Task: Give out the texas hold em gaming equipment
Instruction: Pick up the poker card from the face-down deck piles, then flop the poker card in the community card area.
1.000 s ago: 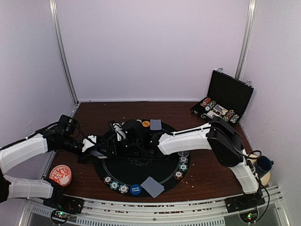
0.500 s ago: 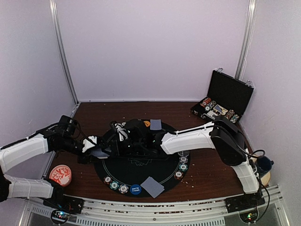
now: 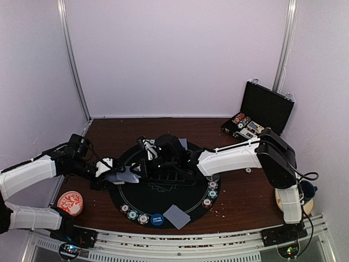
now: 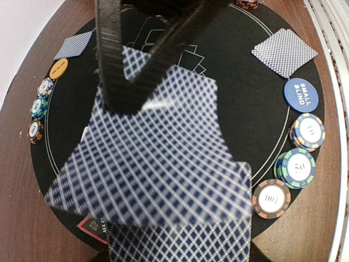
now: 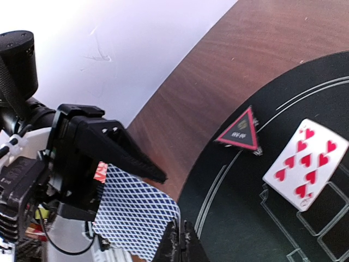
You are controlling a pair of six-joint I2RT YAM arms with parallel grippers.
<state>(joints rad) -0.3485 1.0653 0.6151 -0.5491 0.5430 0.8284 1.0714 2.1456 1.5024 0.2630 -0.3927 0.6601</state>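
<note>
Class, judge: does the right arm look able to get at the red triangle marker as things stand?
Probably, though not at once. The triangle lies uncovered at the mat edge near the right tool, but that tool is shut on a card from the left tool's deck.

playing cards: backs white, dark-blue diamond lattice | face-up card: white, red hearts | triangle marker: red border, black centre | mat: black, thin pale lines | blind disc: blue, white lettering | button disc: orange | chips: striped rims, white centres | desk: dark red-brown wood | dish: red, white pattern
</note>
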